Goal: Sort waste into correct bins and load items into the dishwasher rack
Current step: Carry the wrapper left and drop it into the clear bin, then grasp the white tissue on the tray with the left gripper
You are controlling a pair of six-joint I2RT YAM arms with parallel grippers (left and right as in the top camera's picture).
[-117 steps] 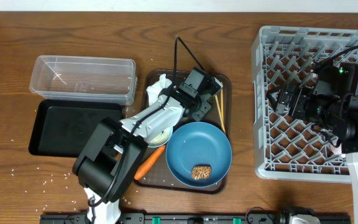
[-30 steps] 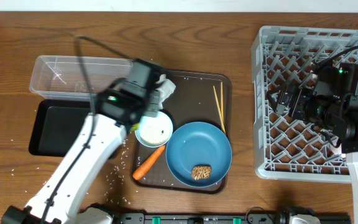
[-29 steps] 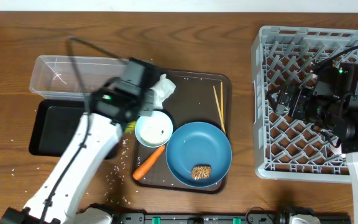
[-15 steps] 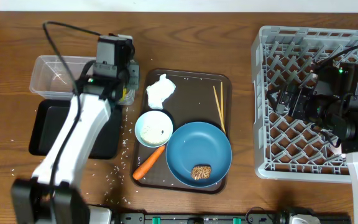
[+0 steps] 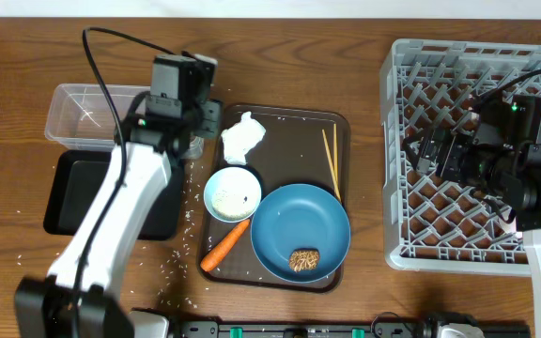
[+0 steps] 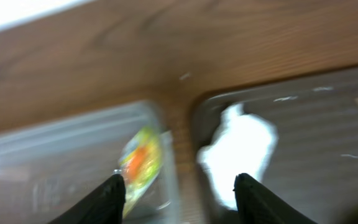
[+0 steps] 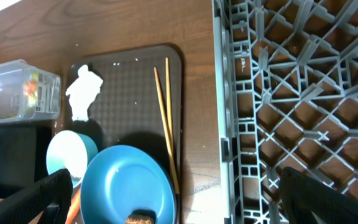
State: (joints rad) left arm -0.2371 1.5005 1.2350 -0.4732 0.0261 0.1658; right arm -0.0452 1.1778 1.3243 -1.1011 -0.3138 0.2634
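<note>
My left gripper (image 5: 202, 122) hovers open over the right end of the clear tub (image 5: 111, 115), with nothing between its fingers (image 6: 112, 195). A yellow-green wrapper (image 6: 140, 164) lies inside that tub, just under the left finger. The crumpled white tissue (image 5: 240, 136) lies on the brown serving tray (image 5: 294, 127), along with a small bowl (image 5: 232, 192), an orange carrot (image 5: 225, 246), two chopsticks (image 5: 330, 164) and the blue plate (image 5: 300, 225), which carries a brown lump (image 5: 304, 259). My right gripper (image 5: 427, 150) stays wide open and empty above the grey rack (image 5: 458, 253).
The black tray (image 5: 101, 192) sits right in front of the clear tub. White rice grains (image 5: 184, 223) are scattered on the wood between the black tray and the serving tray, and along the front left. The left arm slants across the black tray.
My left gripper carried the wrapper from the serving tray to the clear tub, then opened. The wrapper now lies loose in the tub. The right arm has not moved.
</note>
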